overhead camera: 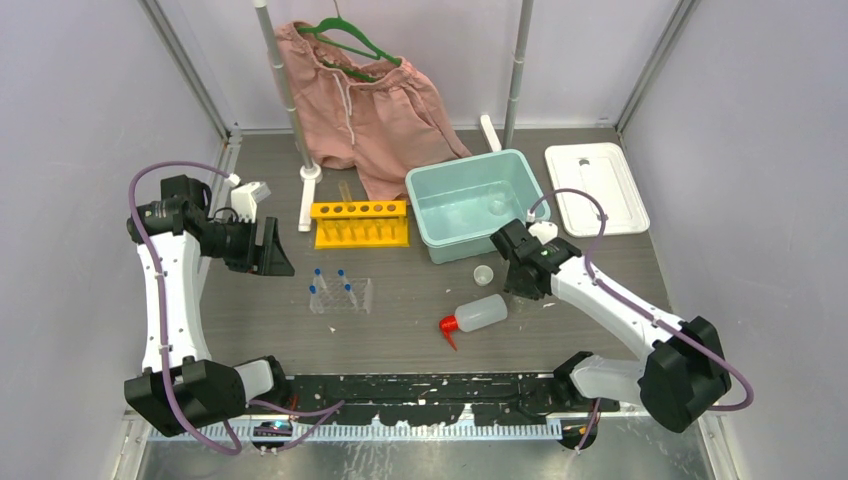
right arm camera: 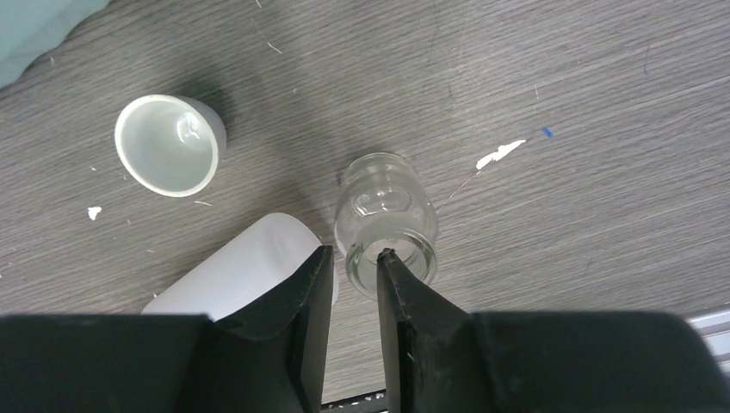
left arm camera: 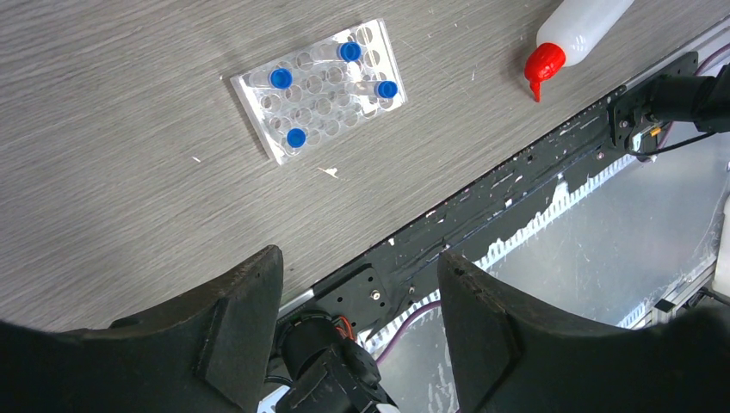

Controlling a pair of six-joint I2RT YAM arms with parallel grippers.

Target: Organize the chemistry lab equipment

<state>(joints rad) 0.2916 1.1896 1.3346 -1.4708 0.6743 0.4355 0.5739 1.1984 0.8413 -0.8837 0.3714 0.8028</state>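
My right gripper is closing on the rim of a small clear beaker, with one finger inside its mouth and one outside, low over the table. The tiny white cup stands upright beside it, and the white squeeze bottle lies under the gripper. In the top view the bottle lies on its side with its red nozzle to the left. A clear rack holds several blue-capped vials. My left gripper is open and empty, held high at the left of the table. A yellow rack holds glass tubes.
A teal bin stands at the back middle with a small clear item inside. A white lid lies to its right. Pink shorts hang on a green hanger from a white stand behind the yellow rack.
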